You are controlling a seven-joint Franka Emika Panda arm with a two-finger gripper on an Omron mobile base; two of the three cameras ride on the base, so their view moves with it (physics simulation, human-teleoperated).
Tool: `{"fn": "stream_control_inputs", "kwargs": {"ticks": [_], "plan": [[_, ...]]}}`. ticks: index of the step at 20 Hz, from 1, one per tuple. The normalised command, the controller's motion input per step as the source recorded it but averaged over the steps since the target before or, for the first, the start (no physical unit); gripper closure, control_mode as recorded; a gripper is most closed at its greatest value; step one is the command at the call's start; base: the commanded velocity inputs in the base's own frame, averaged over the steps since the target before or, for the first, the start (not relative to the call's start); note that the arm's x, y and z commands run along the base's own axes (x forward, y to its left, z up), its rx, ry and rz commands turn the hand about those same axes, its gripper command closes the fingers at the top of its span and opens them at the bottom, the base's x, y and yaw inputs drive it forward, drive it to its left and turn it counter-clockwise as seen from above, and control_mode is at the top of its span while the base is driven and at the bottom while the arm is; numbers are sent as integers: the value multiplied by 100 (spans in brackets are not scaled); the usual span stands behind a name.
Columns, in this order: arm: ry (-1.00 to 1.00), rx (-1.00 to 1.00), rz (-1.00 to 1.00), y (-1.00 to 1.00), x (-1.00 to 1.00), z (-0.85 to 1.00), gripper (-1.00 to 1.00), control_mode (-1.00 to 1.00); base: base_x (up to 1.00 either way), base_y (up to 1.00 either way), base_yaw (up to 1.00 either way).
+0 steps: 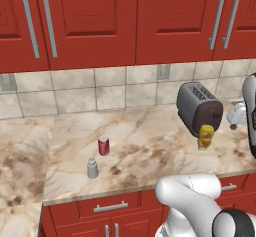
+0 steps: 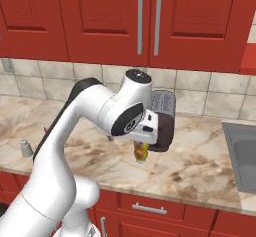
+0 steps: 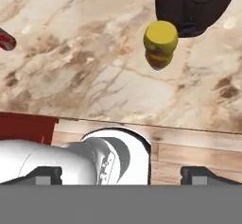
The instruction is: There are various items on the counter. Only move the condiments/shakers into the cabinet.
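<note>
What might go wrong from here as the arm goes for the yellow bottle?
The yellow bottle stands right against the toaster, so the open end effector may strike the toaster or tip the bottle. Later, the red can stands close to the grey shaker and might be grabbed by mistake.

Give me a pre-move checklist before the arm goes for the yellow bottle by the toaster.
1. Gripper open: ok, fingertips stand wide apart.
2. Gripper empty: ok, nothing between the fingertips.
3. Yellow bottle upright on the counter: ok.
4. Room around the bottle: not ok, the toaster stands close behind it.
5. Gripper over the bottle: not ok, in the hand view the bottle sits well above the fingertips.
6. Shaker and can out of the way: ok, far left.
</note>
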Motion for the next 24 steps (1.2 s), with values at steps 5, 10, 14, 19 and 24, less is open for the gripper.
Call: {"fn": "stream_control_inputs", "kwargs": {"ticks": [5, 10, 14, 19, 24], "plan": [[-14, 39, 43, -26, -13, -36, -100, -100, 0, 0, 0], [-15, 41, 35, -31, 3, -13, -100, -100, 0, 0, 0], [-16, 27, 28, -25, 5, -8, -100, -100, 0, 0, 0], [-33, 4, 24, -11, 0, -37, -100, -100, 0, 0, 0], [-45, 0, 21, -2, 0, -38, -100, -100, 0, 0, 0]]}}
